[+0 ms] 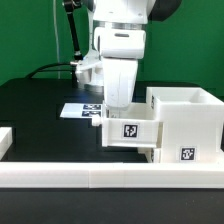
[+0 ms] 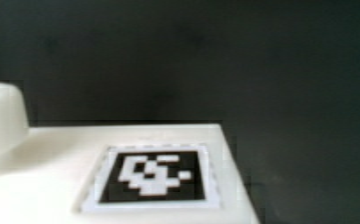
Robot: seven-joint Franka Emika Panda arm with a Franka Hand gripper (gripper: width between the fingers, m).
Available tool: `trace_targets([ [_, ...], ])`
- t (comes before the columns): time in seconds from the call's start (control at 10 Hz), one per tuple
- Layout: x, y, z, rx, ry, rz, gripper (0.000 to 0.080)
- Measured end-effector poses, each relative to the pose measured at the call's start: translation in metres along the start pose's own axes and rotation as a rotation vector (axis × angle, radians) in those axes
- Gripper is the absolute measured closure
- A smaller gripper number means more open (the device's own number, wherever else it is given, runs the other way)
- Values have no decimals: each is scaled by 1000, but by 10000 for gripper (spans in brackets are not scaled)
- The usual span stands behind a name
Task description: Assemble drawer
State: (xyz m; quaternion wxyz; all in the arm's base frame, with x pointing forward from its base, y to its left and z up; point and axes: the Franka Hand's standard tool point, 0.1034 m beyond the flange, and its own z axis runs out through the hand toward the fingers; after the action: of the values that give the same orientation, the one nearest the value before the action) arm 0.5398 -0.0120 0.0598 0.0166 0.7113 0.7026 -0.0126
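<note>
White robot gripper [image 1: 118, 112] reaches down onto a small tagged white plastic tray [image 1: 130, 133], apparently gripping it; tall white cube-like housing [image 1: 190, 125] just beside.

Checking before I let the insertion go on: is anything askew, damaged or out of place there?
Nothing stands out. The tray sits level against the housing, both undamaged. The hand is at the tray; its fingers are hidden. The marker board lies flat behind.

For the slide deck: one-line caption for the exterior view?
Panda gripper lowered onto a tagged white drawer tray beside the tall housing, marker board behind, white rail in front.
</note>
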Motion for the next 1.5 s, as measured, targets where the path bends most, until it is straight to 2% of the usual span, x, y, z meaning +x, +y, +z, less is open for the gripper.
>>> trace_targets([
  [0.2,5,-1,1,9,1,-6,757],
  [1.5,7,-4,5,6,-14,-38,757],
])
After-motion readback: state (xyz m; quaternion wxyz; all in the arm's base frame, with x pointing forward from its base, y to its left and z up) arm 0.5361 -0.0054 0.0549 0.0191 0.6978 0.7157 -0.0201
